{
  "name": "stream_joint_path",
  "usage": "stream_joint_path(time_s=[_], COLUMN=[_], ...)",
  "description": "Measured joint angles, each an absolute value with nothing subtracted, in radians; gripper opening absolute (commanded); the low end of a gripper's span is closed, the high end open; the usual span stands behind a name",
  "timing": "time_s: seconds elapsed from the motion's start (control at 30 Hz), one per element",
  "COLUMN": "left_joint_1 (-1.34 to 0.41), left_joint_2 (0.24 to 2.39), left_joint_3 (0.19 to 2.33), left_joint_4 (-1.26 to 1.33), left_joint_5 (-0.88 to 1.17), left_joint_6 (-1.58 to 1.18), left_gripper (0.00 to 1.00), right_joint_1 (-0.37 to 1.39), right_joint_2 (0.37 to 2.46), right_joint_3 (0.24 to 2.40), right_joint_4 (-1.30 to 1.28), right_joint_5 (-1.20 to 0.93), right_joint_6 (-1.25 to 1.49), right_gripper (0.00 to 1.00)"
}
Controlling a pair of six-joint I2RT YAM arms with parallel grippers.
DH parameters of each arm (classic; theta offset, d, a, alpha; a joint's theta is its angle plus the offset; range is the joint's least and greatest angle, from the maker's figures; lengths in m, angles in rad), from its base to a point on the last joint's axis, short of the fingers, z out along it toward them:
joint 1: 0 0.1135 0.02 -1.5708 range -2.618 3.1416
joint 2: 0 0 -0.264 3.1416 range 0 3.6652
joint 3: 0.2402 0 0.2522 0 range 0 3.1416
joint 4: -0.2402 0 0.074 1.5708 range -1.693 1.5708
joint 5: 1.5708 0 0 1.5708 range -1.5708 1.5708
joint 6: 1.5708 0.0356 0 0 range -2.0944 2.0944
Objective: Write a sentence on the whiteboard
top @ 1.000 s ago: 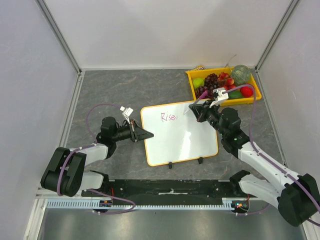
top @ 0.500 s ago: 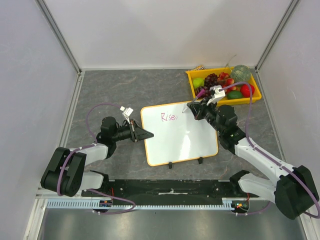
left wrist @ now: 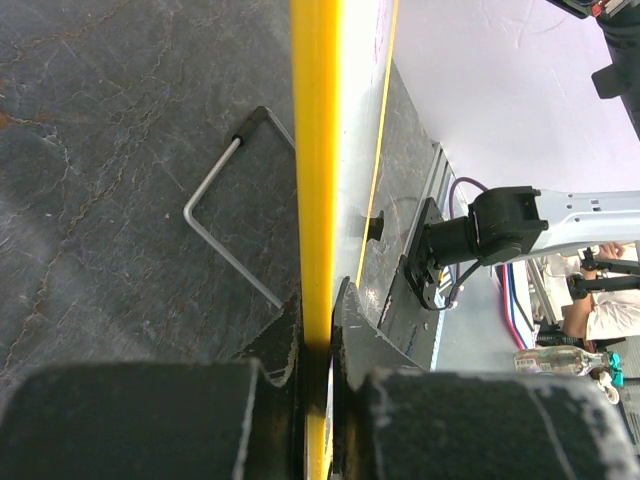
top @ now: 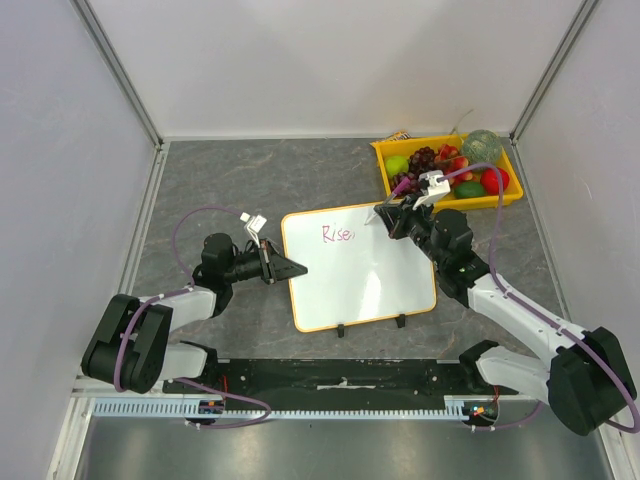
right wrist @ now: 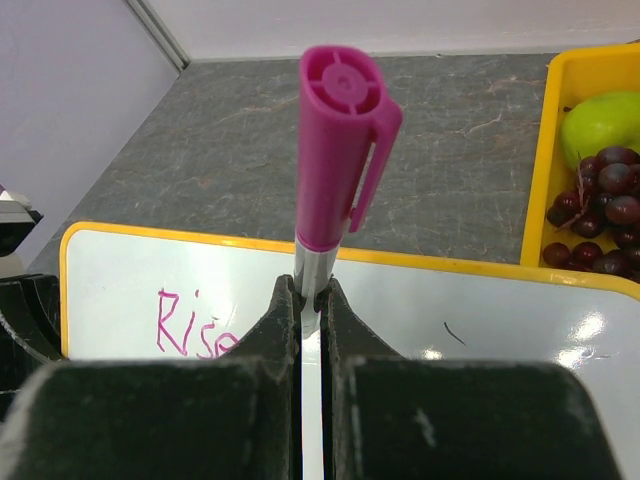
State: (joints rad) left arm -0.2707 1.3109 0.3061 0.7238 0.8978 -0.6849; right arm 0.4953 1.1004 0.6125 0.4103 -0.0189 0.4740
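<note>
The whiteboard [top: 360, 270] stands tilted mid-table, white with a yellow rim and two black clips on its near edge. The sentence [top: 338, 234] reads only "Rise" in pink, also clear in the right wrist view [right wrist: 190, 322]. My left gripper [top: 298, 268] is shut on the board's left rim, seen as a yellow bar [left wrist: 315, 150] pinched between the jaws [left wrist: 318, 300]. My right gripper [top: 392, 216] hovers over the board's far right part, shut on a marker [right wrist: 340, 150] with a pink cap end and silver barrel [right wrist: 308, 290]. Its tip is hidden only in the right wrist view.
A yellow fruit tray [top: 383, 163] with grapes, green and red fruit stands at the back right, just beyond the right gripper; its wall [right wrist: 540, 150] shows beside the board. A bent metal wire [left wrist: 215, 235] stand props the board up from behind. Enclosure walls surround the table.
The right gripper with the marker has shifted slightly left and toward the board's far edge. The left gripper and the board have not moved; the writing looks the same.
</note>
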Motion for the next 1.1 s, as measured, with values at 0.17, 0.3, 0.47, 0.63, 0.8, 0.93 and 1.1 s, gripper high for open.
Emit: stream_joint_path(time_s=[0.17, 0.3, 0.47, 0.63, 0.8, 0.93, 1.1], left_joint_1=[-0.271, -0.271, -0.271, -0.271, -0.271, -0.271, -0.271], left_joint_2=[1.311, 1.311, 1.311, 1.311, 1.311, 1.311, 1.311], left_joint_3=[0.307, 0.307, 0.307, 0.308, 0.308, 0.308, 0.308], left_joint_4=[0.723, 0.723, 0.721, 0.720, 0.720, 0.720, 0.720], left_joint_5=[0.898, 0.898, 0.897, 0.897, 0.897, 0.897, 0.897], left_joint_6=[-0.685, -0.685, -0.685, -0.685, -0.685, -0.685, -0.685], left_gripper=[0.02, 0.02, 0.02, 0.02, 0.02, 0.02, 0.02], right_joint_1=[0.495, 0.494, 0.493, 0.493, 0.493, 0.493, 0.492], right_joint_2=[1.094, 1.081, 1.071, 1.061, 1.047, 1.044, 1.045], right_joint_3=[0.609, 0.596, 0.583, 0.575, 0.561, 0.557, 0.557], right_joint_4=[0.409, 0.408, 0.403, 0.401, 0.392, 0.387, 0.389], right_joint_5=[-0.016, -0.010, -0.010, -0.015, -0.033, -0.041, -0.044], right_joint_6=[0.472, 0.471, 0.471, 0.471, 0.470, 0.470, 0.471], right_gripper=[0.00, 0.00, 0.00, 0.00, 0.00, 0.00, 0.00])
